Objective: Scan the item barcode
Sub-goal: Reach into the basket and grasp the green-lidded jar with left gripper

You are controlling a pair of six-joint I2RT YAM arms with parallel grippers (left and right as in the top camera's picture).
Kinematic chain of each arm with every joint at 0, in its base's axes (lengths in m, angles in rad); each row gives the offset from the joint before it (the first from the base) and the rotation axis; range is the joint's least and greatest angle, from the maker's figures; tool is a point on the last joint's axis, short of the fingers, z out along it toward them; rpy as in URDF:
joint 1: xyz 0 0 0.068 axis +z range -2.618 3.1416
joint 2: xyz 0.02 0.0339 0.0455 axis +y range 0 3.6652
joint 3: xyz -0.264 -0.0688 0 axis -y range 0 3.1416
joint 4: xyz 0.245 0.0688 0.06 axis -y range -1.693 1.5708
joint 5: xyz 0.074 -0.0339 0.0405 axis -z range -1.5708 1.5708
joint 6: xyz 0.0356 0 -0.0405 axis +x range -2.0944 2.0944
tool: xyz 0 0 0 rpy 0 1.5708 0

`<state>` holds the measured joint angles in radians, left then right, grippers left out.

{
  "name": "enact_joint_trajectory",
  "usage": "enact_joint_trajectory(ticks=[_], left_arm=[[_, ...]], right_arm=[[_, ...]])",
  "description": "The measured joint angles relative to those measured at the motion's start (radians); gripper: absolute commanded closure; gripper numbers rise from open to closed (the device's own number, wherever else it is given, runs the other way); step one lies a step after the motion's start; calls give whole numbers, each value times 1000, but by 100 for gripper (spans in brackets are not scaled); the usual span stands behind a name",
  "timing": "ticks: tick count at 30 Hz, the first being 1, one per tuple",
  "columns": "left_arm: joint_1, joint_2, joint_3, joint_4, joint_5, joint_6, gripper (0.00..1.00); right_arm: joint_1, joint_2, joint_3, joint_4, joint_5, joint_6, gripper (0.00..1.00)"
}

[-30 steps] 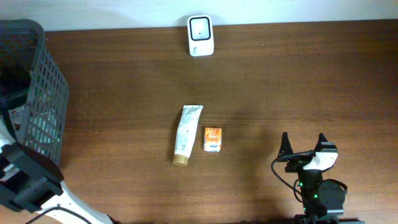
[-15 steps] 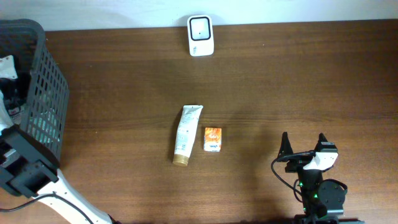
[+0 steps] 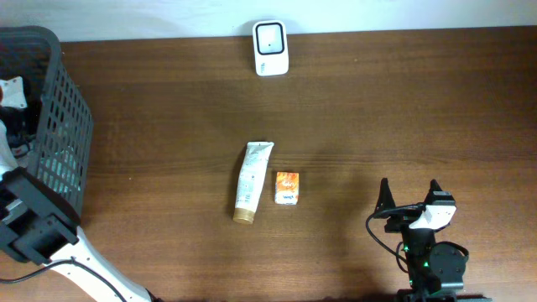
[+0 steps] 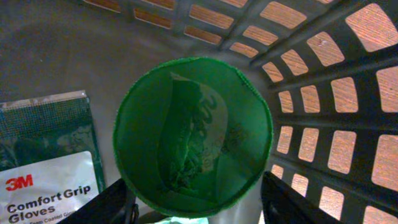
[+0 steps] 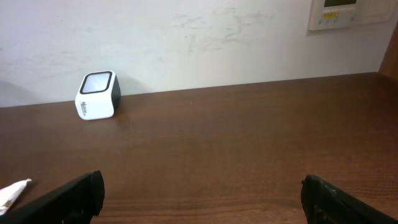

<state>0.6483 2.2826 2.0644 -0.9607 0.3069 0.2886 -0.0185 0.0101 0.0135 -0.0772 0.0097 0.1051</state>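
Checking in on the scan job, and I'd call it early days: nothing is anywhere near the scanner.

Overhead view: the white scanner [image 3: 270, 48] sits at the top centre of the frame on the tabletop [image 3: 403, 109]. A tube [image 3: 252, 182] and a small orange box [image 3: 287, 187] lie side by side mid-frame, well apart from it. I can't tell whether those two have had their turn. My left arm reaches into the dark basket [image 3: 59, 126] at the far left of the frame. The right tool [image 3: 409, 197] is parked at the lower right with its fingers spread wide and nothing in them.

Left wrist view: I'm looking straight down into the basket at a round green pack [image 4: 193, 137] on the basket floor, which I take to be the item to scan. A pack of 3M gloves [image 4: 50, 162] lies just beside it at the lower left of the frame. The left tool [image 4: 198, 208] has one finger on each side of the green pack at the bottom edge. Whether they're actually pinching it, I can't tell from this angle.

Right wrist view: that tool's fingers sit in the two bottom corners, released, with bare tabletop between them. The scanner is at the upper left against the wall, and the tip of the tube pokes in at the lower left.

Left to do, I reckon: secure the pack, lift it out of the basket, and show its barcode to the scanner.
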Motion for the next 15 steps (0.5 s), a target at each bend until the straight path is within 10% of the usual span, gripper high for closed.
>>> enact_joint_trajectory(ticks=[9,15], left_arm=[[0,-8,61,-32,-1,-4,44],[0,-64,75,-56,-77,-15,1]], right_arm=[[0,0,0,0,0,0,2],[0,0,0,0,0,1,2]])
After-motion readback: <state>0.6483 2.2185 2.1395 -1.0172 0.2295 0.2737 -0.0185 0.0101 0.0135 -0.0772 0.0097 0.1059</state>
